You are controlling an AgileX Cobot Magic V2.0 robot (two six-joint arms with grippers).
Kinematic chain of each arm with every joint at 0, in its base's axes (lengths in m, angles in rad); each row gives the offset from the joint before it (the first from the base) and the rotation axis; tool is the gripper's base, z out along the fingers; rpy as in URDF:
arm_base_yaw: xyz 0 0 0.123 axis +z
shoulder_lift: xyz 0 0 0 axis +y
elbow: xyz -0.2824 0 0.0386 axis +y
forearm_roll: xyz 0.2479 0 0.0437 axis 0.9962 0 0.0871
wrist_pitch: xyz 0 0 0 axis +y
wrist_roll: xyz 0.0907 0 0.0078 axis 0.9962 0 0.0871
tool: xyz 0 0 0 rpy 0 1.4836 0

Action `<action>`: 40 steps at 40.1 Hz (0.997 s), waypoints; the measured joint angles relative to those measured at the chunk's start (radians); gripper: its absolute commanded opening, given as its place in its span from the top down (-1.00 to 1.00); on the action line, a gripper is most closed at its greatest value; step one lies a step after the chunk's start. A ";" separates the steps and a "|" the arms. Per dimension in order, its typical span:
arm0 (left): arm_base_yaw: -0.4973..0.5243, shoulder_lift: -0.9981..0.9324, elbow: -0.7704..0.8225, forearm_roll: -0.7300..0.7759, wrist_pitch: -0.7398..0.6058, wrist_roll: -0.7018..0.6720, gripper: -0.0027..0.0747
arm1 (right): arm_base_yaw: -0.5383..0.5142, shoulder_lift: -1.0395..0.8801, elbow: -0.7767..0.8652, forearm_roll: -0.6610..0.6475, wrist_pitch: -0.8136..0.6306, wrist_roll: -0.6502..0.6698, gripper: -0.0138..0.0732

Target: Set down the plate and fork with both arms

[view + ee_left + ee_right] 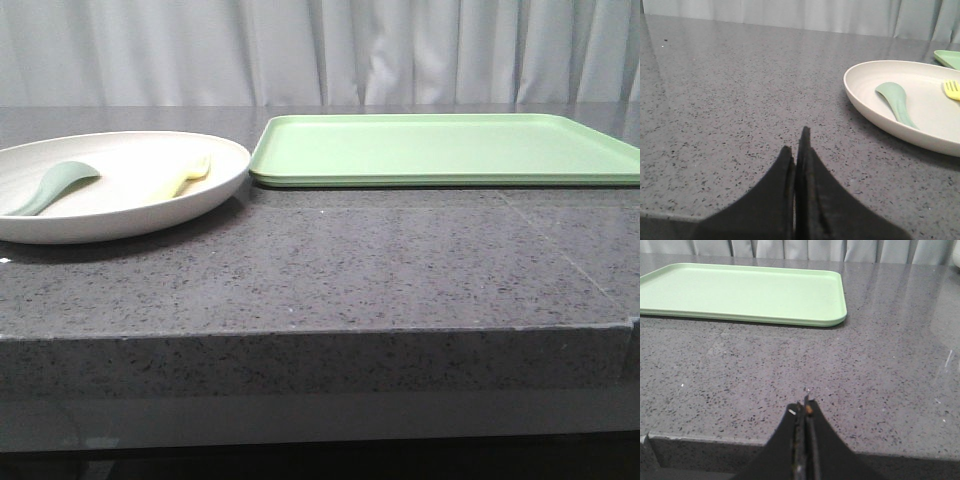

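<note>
Now: left claw (799, 142) closed, empty, low beside plate (860, 95) | right claw (805, 407) closed, empty, near tray (740, 295) | fork (190, 178) in plate

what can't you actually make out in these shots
- Plate: its left edge is cut off by the frame in the front view; its right side is cut off in the left wrist view.
- Fork: only the tines show in the left wrist view; the frame cuts off the handle.
- Tray: its right end runs out of the front view.
</note>
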 measured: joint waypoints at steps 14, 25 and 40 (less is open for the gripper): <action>0.000 0.000 0.000 0.000 0.000 0.000 0.98 | 0.000 0.000 0.000 0.000 0.000 0.000 0.96; 0.000 0.000 0.000 0.000 0.000 0.000 0.98 | 0.000 0.000 0.000 0.000 0.000 0.000 0.96; 0.000 0.000 0.000 0.000 -0.017 0.000 0.98 | 0.000 0.000 0.000 0.000 0.000 0.000 0.96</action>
